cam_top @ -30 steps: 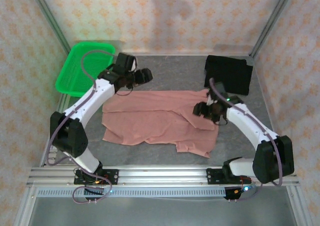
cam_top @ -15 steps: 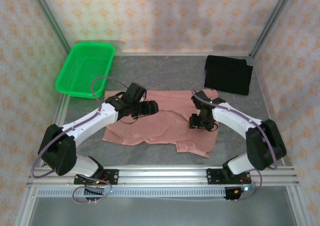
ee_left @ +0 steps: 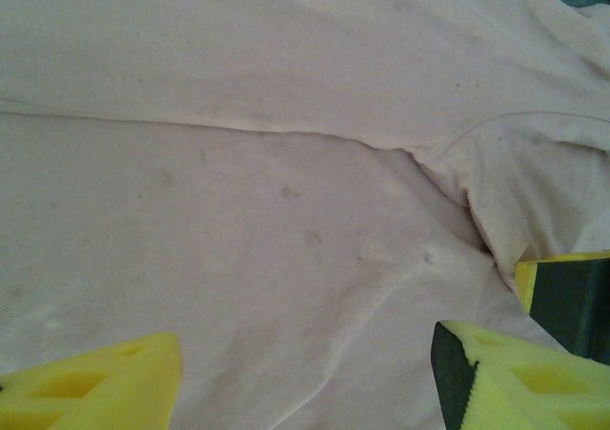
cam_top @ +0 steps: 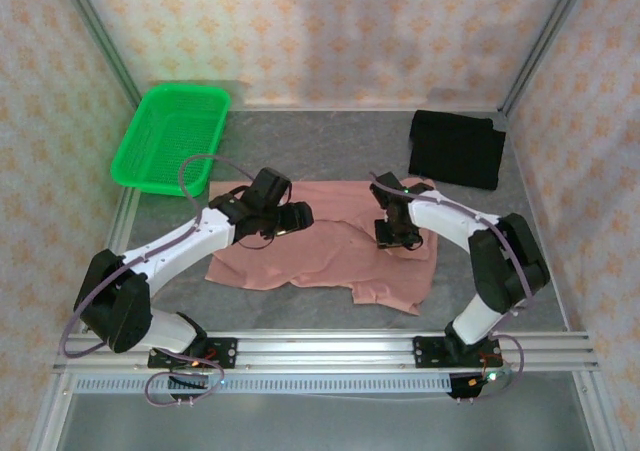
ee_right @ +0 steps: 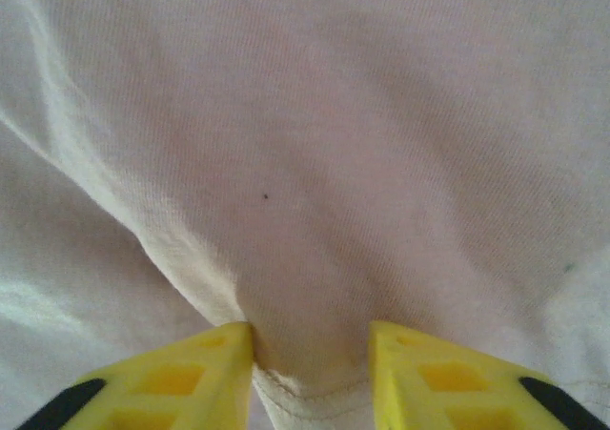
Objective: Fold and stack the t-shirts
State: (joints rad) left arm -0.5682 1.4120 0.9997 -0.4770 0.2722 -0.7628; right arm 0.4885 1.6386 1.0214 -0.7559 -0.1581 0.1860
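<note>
**Pink shirt is lying open, right jaws are closing on a fold**

The pink t-shirt (cam_top: 320, 256) is lying spread but wrinkled in the middle of the table (cam_top: 330, 141), between both arms. The black t-shirt (cam_top: 457, 149) is lying already folded at the far right corner, close to the pink one. The green basket (cam_top: 170, 136) is standing at the far left, not touching any cloth.

The left gripper (cam_top: 298, 217) is hovering over the left-centre part of the pink shirt. In the wrist view its yellow fingers (ee_left: 105, 382) are standing wide apart w/ only flat cloth and one seam line under them, so it is gripping nothing.

The right gripper (ee_right: 312, 354) is pressing down near the right top edge of the shirt. Its jaws are standing narrow, and a fold of pink cloth is lying under and between them, not yet squeezed by both pads, so I am judging it as still closing on this fold.

Handling, in my opinion: the cloth is light, soft and limp, so it is going to sag and drag, not hold shape. Better to be taking it at a hem or corner, both layers together, w/ the two grippers well apart, esp. for a straight fold.
</note>
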